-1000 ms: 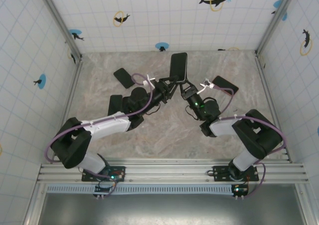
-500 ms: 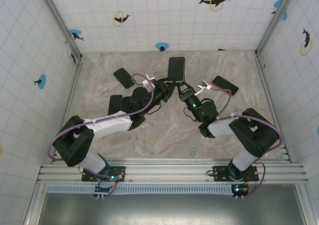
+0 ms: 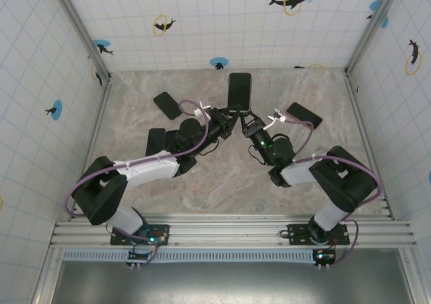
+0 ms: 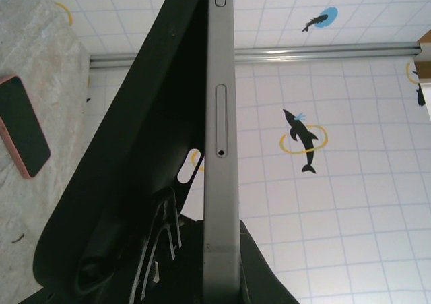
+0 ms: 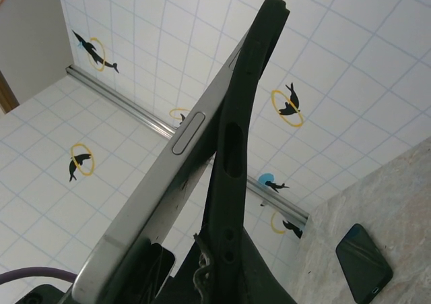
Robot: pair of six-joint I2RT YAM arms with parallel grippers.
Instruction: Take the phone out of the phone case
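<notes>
A phone [image 3: 239, 92] with a dark screen is held upright above the middle of the table, between both grippers. In the left wrist view my left gripper [image 4: 222, 250] is shut on the phone's grey metal edge [image 4: 221, 149], and the black case [image 4: 135, 183] spreads away from it to the left. In the right wrist view my right gripper [image 5: 232, 263] is shut on the black case's edge [image 5: 232, 156], while the grey phone [image 5: 161, 183] leans out of it to the left. From above, the left gripper [image 3: 227, 118] and right gripper [image 3: 248, 120] meet under the phone.
Another phone in a pink case [image 3: 167, 105] lies at the back right, also seen as the pink-edged phone [image 4: 20, 125]. A dark phone [image 3: 304, 115] lies at the back left, the same dark phone [image 5: 363, 263]. A dark flat object [image 3: 156, 141] lies beside the left arm. Tiled walls surround the table.
Both grippers and the held phone have stayed nearly in place. The phone now stands straighter than before.
</notes>
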